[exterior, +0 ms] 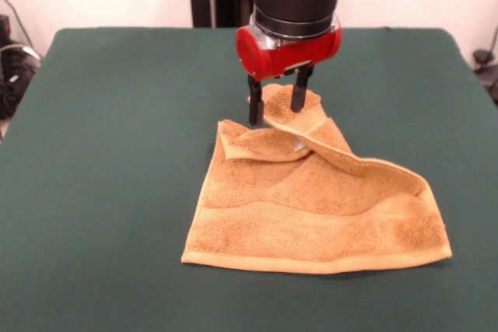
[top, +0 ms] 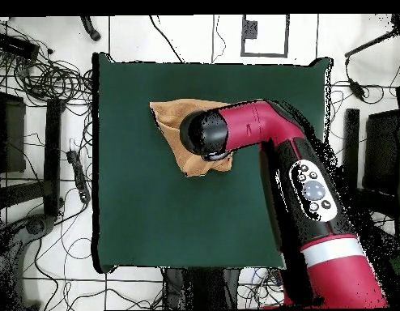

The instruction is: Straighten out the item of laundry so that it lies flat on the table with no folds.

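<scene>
one table (exterior: pixel 109 153) spreads under everything. one arm (top: pixel 317 194) reaches over it. one towel (exterior: pixel 311 215) lies mostly flat just below the fingers, its far corner rumpled. it looks soft, light and limp; that hemmed corner seems the best hold. one gripper (exterior: pixel 277 99), fingers open above the towel.

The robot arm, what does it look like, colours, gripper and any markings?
The arm is glossy red with black rounded joints, plus a grey panel of round buttons and a white band near its base. The gripper has two slim black fingers under a red collar on a black wrist.
</scene>
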